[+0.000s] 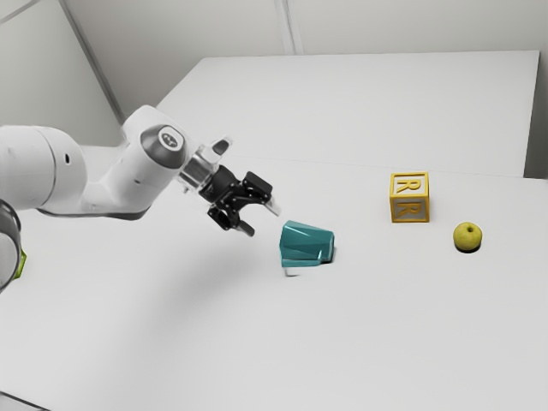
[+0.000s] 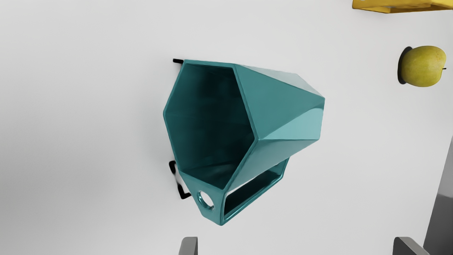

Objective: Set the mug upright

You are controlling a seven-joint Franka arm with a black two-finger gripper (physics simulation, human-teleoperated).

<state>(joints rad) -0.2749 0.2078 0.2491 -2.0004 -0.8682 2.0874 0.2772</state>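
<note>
Teal mug (image 2: 279, 109), sideways, near open jaws

Yellow block (image 1: 410, 198), letter R on faces, on tabletop (image 1: 402, 342). Apple (image 1: 467, 236) near, at block's 4 o'clock. Exterior view, 9 o'clock: green object (image 1: 21, 264), partly hidden.

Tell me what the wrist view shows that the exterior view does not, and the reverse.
Wrist view: the dark inside of the teal, faceted mug and the round hole through the end of its handle.

Exterior view: the white, jointed arm and the letter R on the yellow-framed, cube-shaped block.

Both: the mug on its side, part or all of the block, the round yellow-green apple, and the open black pincer.
</note>
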